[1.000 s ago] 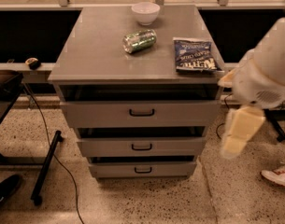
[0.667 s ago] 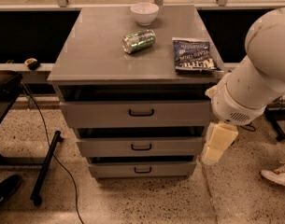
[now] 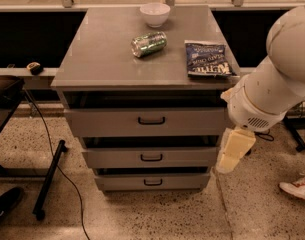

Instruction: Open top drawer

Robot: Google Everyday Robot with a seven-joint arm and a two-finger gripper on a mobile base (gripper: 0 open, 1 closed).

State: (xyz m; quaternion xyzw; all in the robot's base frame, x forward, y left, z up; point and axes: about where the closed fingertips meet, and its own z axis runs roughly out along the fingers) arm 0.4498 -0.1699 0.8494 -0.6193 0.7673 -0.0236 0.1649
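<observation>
A cream-coloured gripper (image 3: 231, 154) is seen hanging just beside the right edge of a grey cabinet (image 3: 107, 59), level with the middle drawer (image 3: 117, 158). It is open. The top drawer (image 3: 107, 123) is found directly under the cabinet top. On that top are set a white bowl (image 3: 154, 13), a green can (image 3: 148, 43) laid on its side, and a blue snack bag (image 3: 208, 59). A speckled floor (image 3: 152, 214) lies below.

Three grey drawers (image 3: 151, 121), one bowl (image 3: 154, 13), one can (image 3: 148, 44), one chip bag (image 3: 208, 59), one hand (image 3: 234, 151) right of the drawers.
</observation>
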